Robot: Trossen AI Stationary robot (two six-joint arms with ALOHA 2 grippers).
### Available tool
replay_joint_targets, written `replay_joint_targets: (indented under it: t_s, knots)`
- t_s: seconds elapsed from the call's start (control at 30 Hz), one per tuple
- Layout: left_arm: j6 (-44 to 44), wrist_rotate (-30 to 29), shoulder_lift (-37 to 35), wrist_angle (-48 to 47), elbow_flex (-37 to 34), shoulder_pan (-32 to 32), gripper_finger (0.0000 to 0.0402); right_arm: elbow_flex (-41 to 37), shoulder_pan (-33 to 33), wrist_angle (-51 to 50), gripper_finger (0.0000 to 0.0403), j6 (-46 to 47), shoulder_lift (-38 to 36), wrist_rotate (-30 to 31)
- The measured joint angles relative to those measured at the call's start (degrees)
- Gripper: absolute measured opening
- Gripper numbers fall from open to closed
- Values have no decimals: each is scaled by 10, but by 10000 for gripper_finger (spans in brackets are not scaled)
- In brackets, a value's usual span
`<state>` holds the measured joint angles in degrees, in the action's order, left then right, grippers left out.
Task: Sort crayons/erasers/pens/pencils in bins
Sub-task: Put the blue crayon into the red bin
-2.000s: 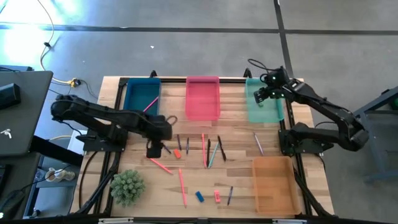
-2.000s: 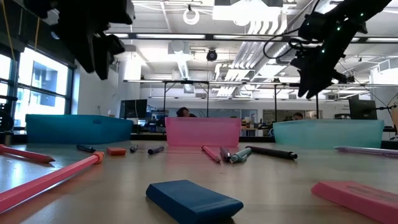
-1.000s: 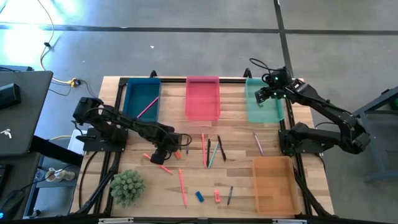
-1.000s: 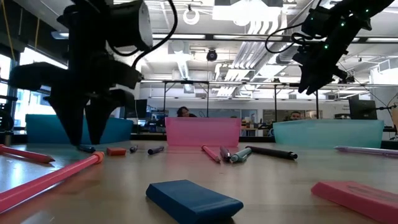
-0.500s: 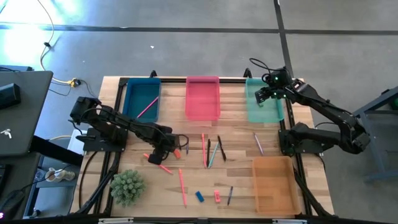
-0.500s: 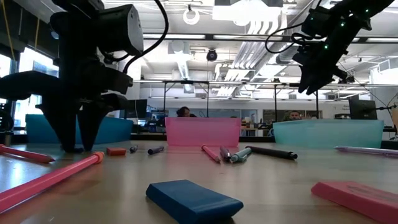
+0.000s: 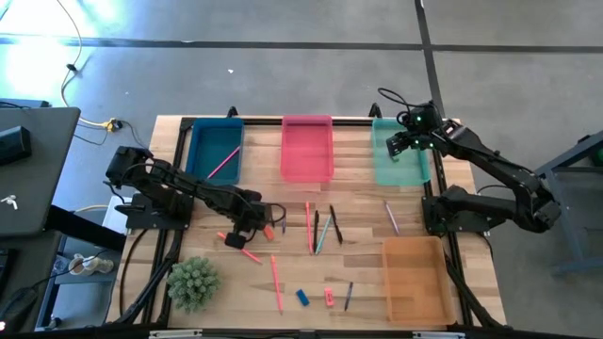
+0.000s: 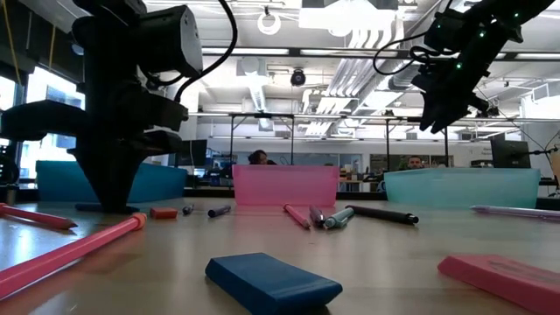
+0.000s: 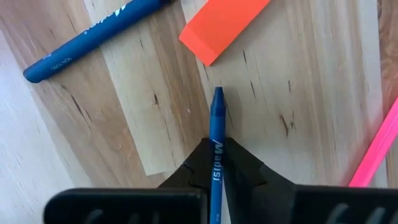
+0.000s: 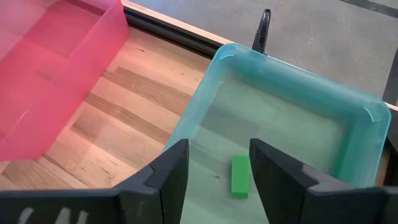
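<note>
**Left pinch on blue crayon; right arm idle over teal bin**

Table [image 7: 358,202] first: I see four bins on it, the dark blue bin [image 7: 216,148], pink bin [image 7: 307,148] and teal bin [image 7: 399,155] along the far edge, and the orange bin [image 7: 413,278] at the near right. Loose sticks lie in the middle; a blue eraser [image 7: 301,298] and a pink eraser [image 7: 329,298] sit near the front edge.

My left gripper [image 9: 214,163] is down at the table surface, left of centre, with its jaws pressed onto a blue crayon [image 9: 217,134]. The crayon runs lengthwise between the jaws, its tip just short of an orange eraser [image 9: 224,26]. I judge the grip is taken along the shaft so the crayon lifts level.

My right gripper [image 10: 217,168] hangs above the teal bin with its jaws spread and nothing between them. A green eraser [image 10: 240,176] lies on that bin's floor, directly below. I read teal as the eraser bin.
</note>
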<state>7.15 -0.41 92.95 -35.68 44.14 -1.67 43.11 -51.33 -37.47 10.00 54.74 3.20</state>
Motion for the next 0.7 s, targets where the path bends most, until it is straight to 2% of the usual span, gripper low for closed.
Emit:
replay_joint_targets:
  t_s: [0.23, 0.5, 0.7]
  knots:
    - [-18, 13, -31, 2, -5, 0, 9, 0, 0, 0, 161, -13, -2, -18]
    - [-83, 12, -122, 7, 3, 21, 8, 0, 32, 0, 161, -38, -29, -28]
    - [-96, -37, -175, 81, 41, 60, 8, 0, 91, 7, 161, -24, -49, -28]
